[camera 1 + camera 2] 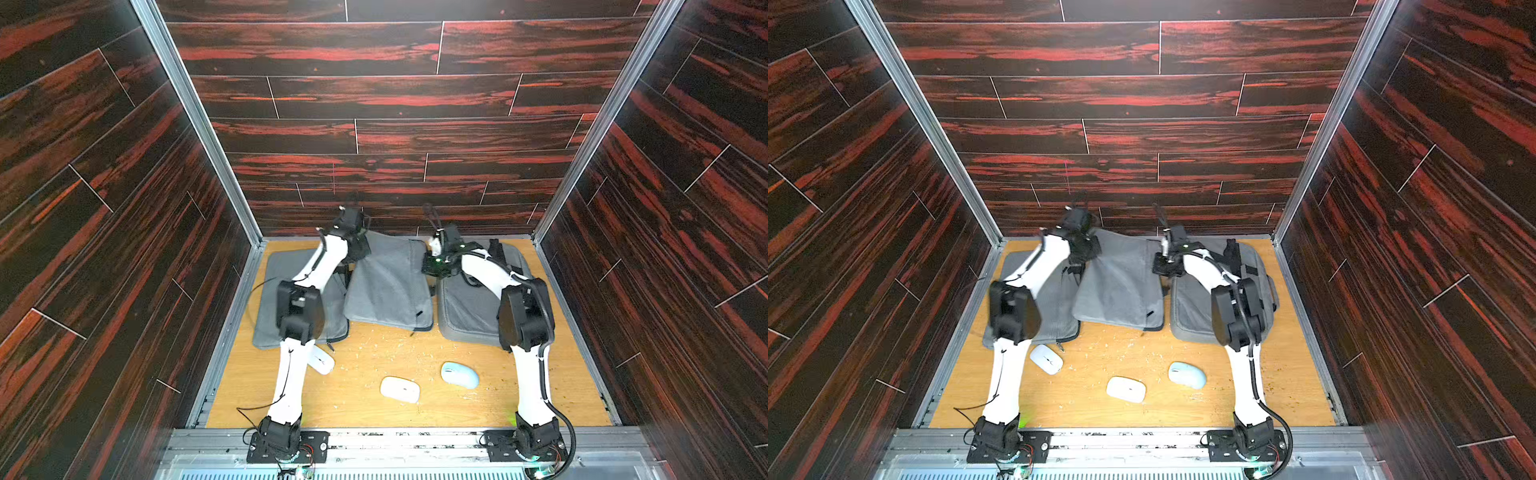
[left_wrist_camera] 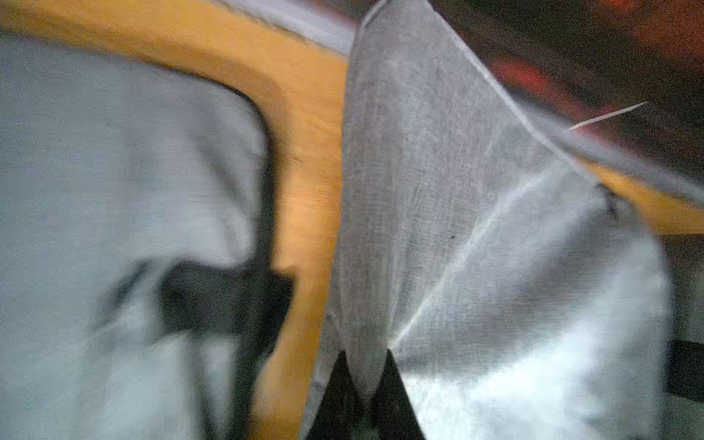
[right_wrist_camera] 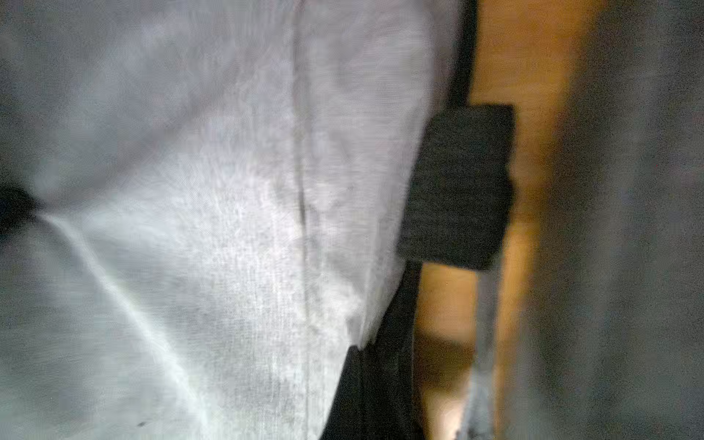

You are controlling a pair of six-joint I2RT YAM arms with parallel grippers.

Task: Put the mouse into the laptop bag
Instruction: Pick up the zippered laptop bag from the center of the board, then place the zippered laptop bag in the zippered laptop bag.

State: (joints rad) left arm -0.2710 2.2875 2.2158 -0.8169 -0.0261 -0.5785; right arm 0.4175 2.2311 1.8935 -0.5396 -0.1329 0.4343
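Both arms are reaching to the far side of the wooden table (image 1: 374, 415), and the action is all on the grey fabric laptop bag (image 1: 386, 282) lying between two other grey bags. The left hand (image 2: 364, 365) is clenched on a fold of that bag's cloth — the left wrist view shows the fabric pinched right between the dark fingertips and rising away from them. The right hand (image 3: 365, 365) is closed tight too, with grey fabric running down into its fingers, so it looks to be gripping the same bag's opposite edge. In both top views the bag's far edge stands up off the table while its near edge rests on the wood.

And the mice? None has been picked up. The flat white mouse (image 1: 400, 389) sits on open wood near the front, the pale blue mouse (image 1: 459, 375) just beside it toward the right arm, and a second white mouse (image 1: 1045, 359) lies close by the left arm, just in front of the left grey bag (image 1: 270, 291).

So it's early going — bag handling only. I'd judge that opening the bag, picking up a mouse and dropping it inside are all left to do.
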